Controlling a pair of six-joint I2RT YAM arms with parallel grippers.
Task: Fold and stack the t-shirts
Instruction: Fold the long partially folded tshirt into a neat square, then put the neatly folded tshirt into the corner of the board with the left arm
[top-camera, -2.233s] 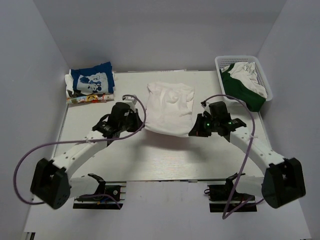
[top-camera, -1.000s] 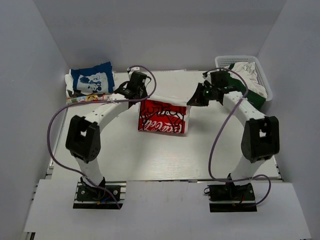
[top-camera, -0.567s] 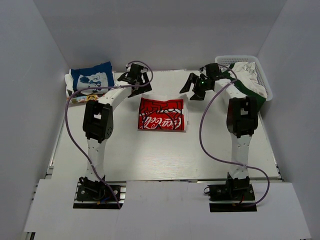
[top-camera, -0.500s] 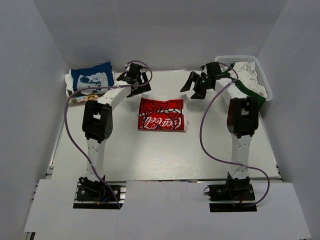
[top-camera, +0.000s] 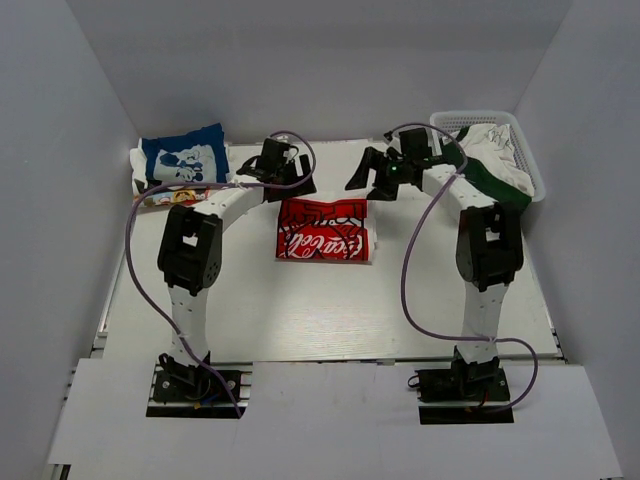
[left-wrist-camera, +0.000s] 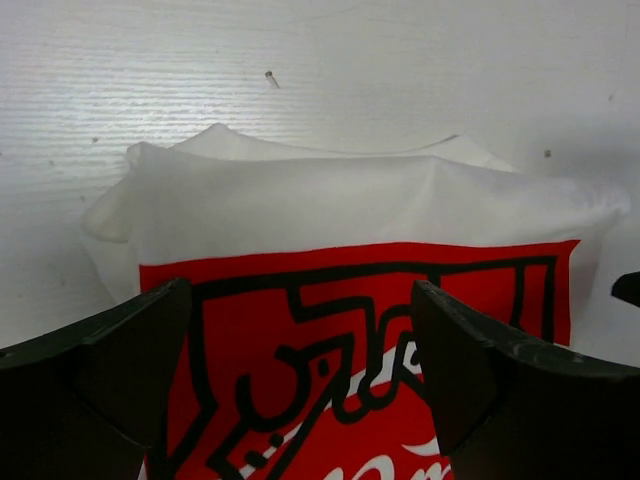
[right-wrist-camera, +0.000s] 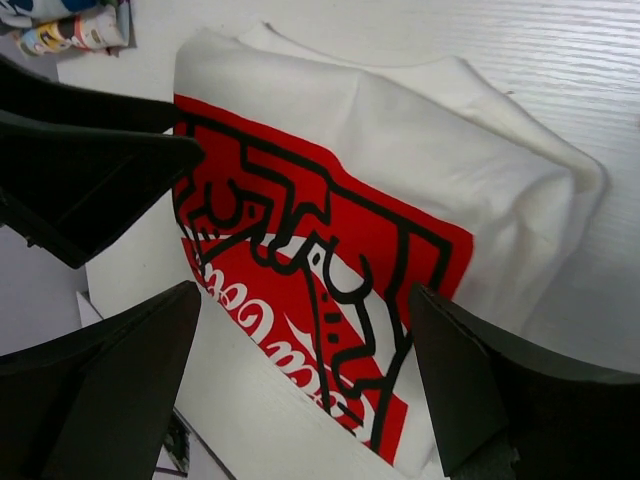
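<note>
The white t-shirt (top-camera: 323, 232) lies folded in the middle of the table, red Coca-Cola panel up. It also fills the left wrist view (left-wrist-camera: 350, 200) and the right wrist view (right-wrist-camera: 400, 160). My left gripper (top-camera: 290, 182) hovers over its far left corner, open, with nothing between its fingers (left-wrist-camera: 100, 390). Above the far right corner my right gripper (top-camera: 363, 174) is open and empty too, fingers (right-wrist-camera: 500, 390) wide apart. The blue t-shirt (top-camera: 183, 160) with white cartoon print lies folded on a small pile at the far left.
A white basket (top-camera: 480, 117) at the far right corner holds green and white clothes (top-camera: 500, 175). White walls close in the table on three sides. In the right wrist view the left gripper's dark fingers (right-wrist-camera: 90, 170) show beside the shirt.
Both grippers have opened and let go of the white shirt's far edge. It now lies folded with the red panel up. Since then both grippers have drifted slightly toward each other.
</note>
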